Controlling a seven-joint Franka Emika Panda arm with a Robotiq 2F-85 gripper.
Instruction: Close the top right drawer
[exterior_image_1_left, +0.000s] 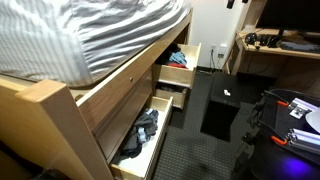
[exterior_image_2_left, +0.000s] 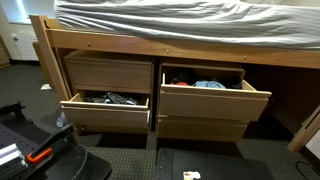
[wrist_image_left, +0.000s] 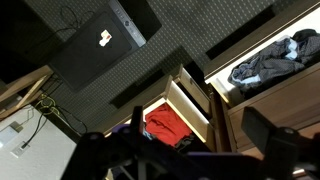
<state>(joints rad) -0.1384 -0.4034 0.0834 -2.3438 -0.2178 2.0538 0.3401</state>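
The top right drawer (exterior_image_2_left: 215, 100) is a short light-wood box with a plain flat front. It stands pulled out under the bed, with blue and red cloth (exterior_image_2_left: 205, 83) inside. It also shows in an exterior view (exterior_image_1_left: 180, 62) and in the wrist view (wrist_image_left: 190, 105), where the red cloth (wrist_image_left: 170, 125) is visible. My gripper (wrist_image_left: 200, 150) shows only in the wrist view. Its two dark fingers are spread wide and empty, above the drawer and apart from it.
A longer light-wood drawer (exterior_image_2_left: 105, 108) with dark grey clothes (wrist_image_left: 268, 60) is also pulled out (exterior_image_1_left: 140, 135). A black box (exterior_image_1_left: 222, 105) stands on the dark floor in front of the drawers (wrist_image_left: 100, 45). A desk with cables (exterior_image_1_left: 280, 45) is beyond it.
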